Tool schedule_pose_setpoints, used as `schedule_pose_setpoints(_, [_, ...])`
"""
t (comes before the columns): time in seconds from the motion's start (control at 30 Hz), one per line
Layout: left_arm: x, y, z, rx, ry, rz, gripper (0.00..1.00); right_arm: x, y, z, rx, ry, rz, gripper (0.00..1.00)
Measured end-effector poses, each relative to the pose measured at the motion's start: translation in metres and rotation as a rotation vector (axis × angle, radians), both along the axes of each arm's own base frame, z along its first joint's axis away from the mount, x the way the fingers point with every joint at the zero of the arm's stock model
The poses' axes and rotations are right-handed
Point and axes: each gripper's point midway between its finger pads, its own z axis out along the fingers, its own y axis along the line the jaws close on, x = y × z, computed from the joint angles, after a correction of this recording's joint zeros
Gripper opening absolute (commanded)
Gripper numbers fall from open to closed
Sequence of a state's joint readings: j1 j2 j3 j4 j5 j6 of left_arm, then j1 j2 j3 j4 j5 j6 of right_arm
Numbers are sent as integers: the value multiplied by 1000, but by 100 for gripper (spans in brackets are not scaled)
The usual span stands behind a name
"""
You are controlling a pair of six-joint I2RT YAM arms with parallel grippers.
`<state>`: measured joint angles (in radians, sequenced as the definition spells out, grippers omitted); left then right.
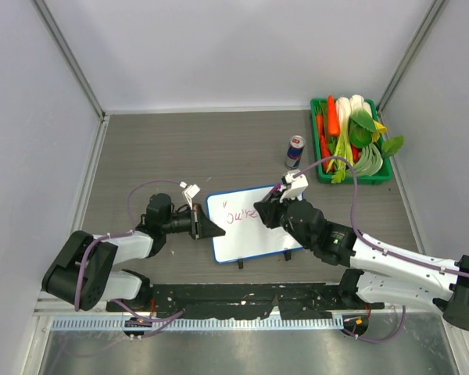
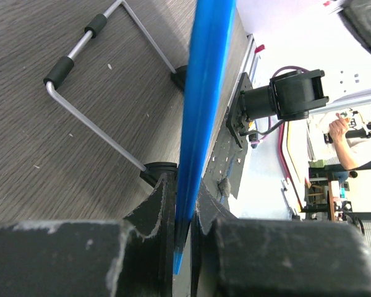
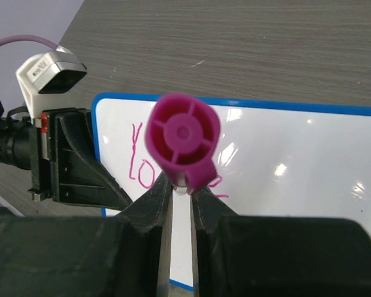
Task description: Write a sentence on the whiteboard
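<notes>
Whiteboard (image 1: pixel 258 238) sits mid-surface between the two arms, long edge toward the bases, slightly skewed; left end effector (image 1: pixel 215 228) is closed tight on its blue rim at the left short edge, fingers pinching the rim from both faces, most likely to brace the board so it does not slide under pen pressure; right end effector (image 3: pixel 180 185) is closed on a magenta marker (image 3: pixel 182 136), gripped low on the barrel with its butt toward the wrist camera and its tip down toward the board, hidden behind the barrel, so contact cannot be confirmed; sentence (image 1: pixel 238 216) so far is a few reddish-pink letters near the board's upper left, reading roughly "You're", slanting; most of the white face to the right is unwritten, so the task looks early; can (image 1: pixel 295 151) stands just behind the board's back right corner and green basket of vegetables (image 1: pixel 322 173) at the far right, clear of the writing arm.
</notes>
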<state>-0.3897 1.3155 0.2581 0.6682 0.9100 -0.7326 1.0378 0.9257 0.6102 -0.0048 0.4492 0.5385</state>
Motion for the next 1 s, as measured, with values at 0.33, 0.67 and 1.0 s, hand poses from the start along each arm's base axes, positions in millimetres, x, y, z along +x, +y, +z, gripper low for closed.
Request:
schedule_pose_setpoints(0.33, [0, 0, 0, -1, 0, -2, 0, 23, 2, 30, 37, -26, 2, 1])
schedule_pose_setpoints(0.67, [2, -1, -1, 0, 1, -3, 0, 50, -49, 50, 90, -42, -89, 1])
schedule_pose_setpoints(1.0, [3, -2, -1, 0, 2, -7, 0, 19, -32, 9, -24, 4, -6, 2])
